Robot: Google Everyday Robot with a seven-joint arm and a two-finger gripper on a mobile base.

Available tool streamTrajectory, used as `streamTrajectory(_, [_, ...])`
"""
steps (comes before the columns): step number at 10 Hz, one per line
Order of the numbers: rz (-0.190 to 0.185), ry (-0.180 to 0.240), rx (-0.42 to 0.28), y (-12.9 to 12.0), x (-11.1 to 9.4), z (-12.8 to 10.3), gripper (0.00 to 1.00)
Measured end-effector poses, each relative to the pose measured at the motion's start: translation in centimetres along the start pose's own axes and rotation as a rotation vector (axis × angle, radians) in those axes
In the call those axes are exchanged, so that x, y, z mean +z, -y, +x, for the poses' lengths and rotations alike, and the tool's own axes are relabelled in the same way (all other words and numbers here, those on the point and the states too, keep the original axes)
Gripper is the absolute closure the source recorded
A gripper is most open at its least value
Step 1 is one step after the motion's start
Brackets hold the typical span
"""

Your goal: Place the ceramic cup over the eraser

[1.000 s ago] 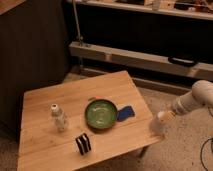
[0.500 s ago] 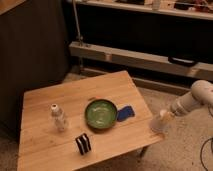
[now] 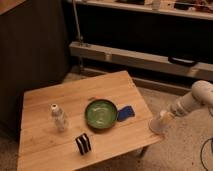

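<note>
My tool (image 3: 161, 121), clamped on the ceramic cup (image 3: 156, 128) at the table's (image 3: 50, 150) right edge; eraser (image 3: 83, 143) near its front edge.

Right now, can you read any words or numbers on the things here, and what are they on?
No text can be read anywhere.
Bottle: too blurred to read anything.
Eraser: only black and white stripes.
Ceramic cup: plain white, with the end effector closed on it at the right edge of the table.
</note>
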Motion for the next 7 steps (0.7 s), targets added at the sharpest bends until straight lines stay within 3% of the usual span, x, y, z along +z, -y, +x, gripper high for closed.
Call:
streamTrajectory(5, [0.082, 0.09, -0.182, -4.5, -7.6, -7.9, 1.0])
streamTrajectory(7, [0.091, 0.12, -0.276, -6.8, -8.1, -11.6, 1.0])
